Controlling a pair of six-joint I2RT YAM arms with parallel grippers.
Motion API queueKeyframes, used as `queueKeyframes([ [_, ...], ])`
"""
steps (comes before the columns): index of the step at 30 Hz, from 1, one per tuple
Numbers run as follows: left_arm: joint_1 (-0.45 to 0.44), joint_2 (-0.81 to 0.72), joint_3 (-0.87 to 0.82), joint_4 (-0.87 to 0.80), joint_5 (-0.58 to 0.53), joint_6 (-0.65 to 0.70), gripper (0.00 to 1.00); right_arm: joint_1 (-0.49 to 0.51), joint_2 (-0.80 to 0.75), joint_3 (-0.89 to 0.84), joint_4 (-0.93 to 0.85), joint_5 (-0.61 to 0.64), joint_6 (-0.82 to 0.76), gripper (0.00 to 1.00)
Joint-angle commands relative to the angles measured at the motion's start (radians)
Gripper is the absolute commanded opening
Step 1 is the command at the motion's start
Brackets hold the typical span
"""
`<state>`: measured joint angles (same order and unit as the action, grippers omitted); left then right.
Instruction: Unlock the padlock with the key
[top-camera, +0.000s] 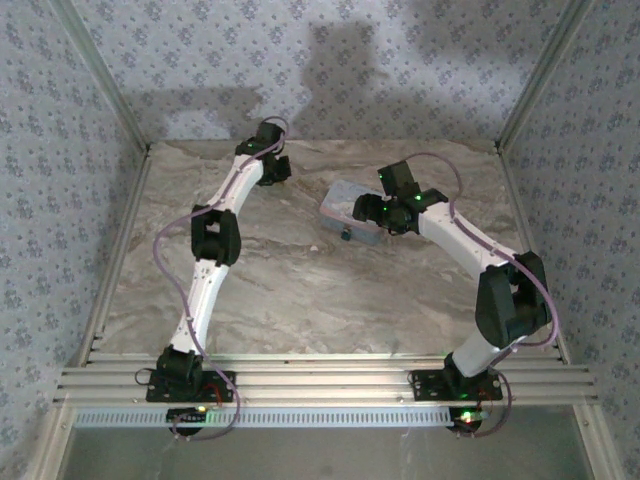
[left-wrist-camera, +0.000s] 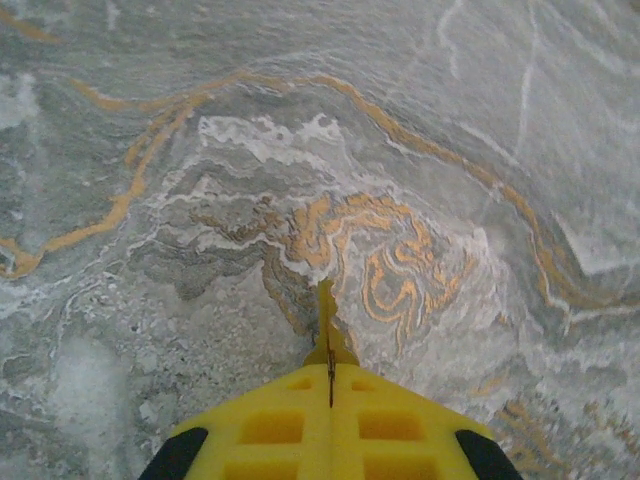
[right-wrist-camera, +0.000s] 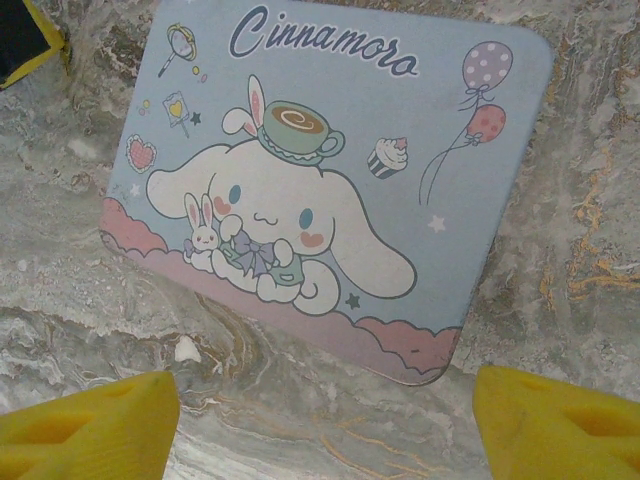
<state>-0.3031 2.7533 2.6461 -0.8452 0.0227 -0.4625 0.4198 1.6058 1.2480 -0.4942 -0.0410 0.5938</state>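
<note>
Padlock (top-camera: 345, 236) barely a dark speck against rounded printed tin (right-wrist-camera: 330, 190); left gripper (left-wrist-camera: 327, 330) pinched closed, right gripper (right-wrist-camera: 325, 425) spread wide over veined marble table (left-wrist-camera: 150, 150).

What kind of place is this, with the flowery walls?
Probably a robot test booth: left arm and right arm bolted to a metal rail, marble-patterned table, patterned walls around.

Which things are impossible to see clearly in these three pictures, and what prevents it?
- Padlock: top view, a dark speck on the tin box's near side is too small to identify.
- Key: left wrist view, a thin sliver pokes from the shut left gripper; key or fingertip, unclear.
- Tin box's sides: right wrist view, its picture lid hides them.
</note>
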Motion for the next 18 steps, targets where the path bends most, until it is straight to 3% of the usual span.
queueKeyframes([
  [1,-0.005,-0.08,-0.132,-0.072,0.042,0.076,0.0,0.007,-0.046,-0.008,-0.003,-0.015,0.005,0.79],
  [12,0.007,-0.576,-0.876,0.199,0.177,0.288,0.0,0.013,-0.121,-0.11,0.107,-0.199,0.012,0.78],
  [18,0.007,-0.876,-1.211,0.274,0.24,0.395,0.0,0.016,-0.193,-0.221,0.237,-0.263,0.026,0.72],
])
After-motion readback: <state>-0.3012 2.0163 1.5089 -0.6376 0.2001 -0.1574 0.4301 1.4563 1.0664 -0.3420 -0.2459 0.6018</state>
